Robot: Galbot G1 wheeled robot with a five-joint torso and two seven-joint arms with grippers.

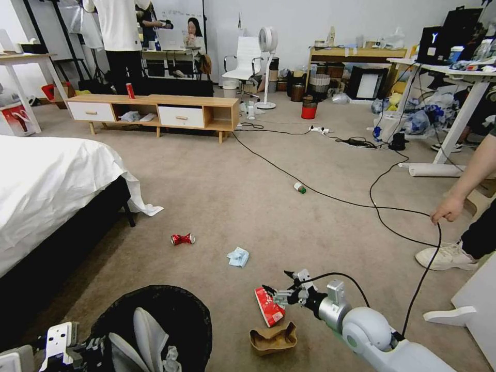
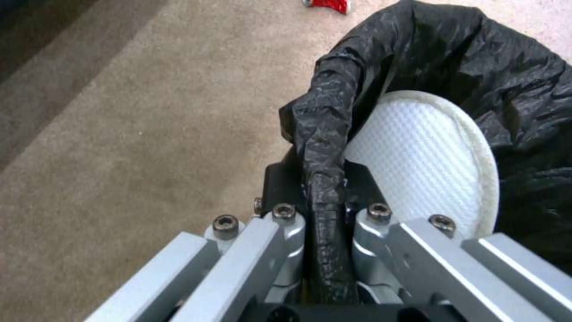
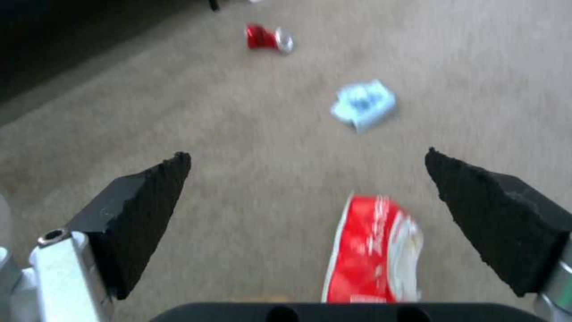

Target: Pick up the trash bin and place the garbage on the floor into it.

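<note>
Right gripper [image 1: 281, 290] low over the floor [image 1: 248, 196], jaws spread wide and empty — red-white snack packet [image 1: 269, 307] lies just below and between the pads [image 3: 149, 214], not touched. Brown paper bag [image 1: 273, 338] on the carpet just beside the packet, nearer the robot. Pale-blue tissue [image 1: 238, 257] a little farther out; crushed red can [image 1: 182, 238] beyond it toward the bed [image 1: 46, 181]; green-capped bottle [image 1: 299, 188] well apart, against a black cable [image 1: 330, 196].

Open carpet ahead of the gripper; bed edge to the left, a person's hand [image 1: 447, 210] holding a cable at the right.

Left gripper [image 2: 316, 210] clamped on the lined rim of the trash bin [image 1: 160, 320]. Inside the bin — a white slipper [image 2: 429, 156] against the wall.
</note>
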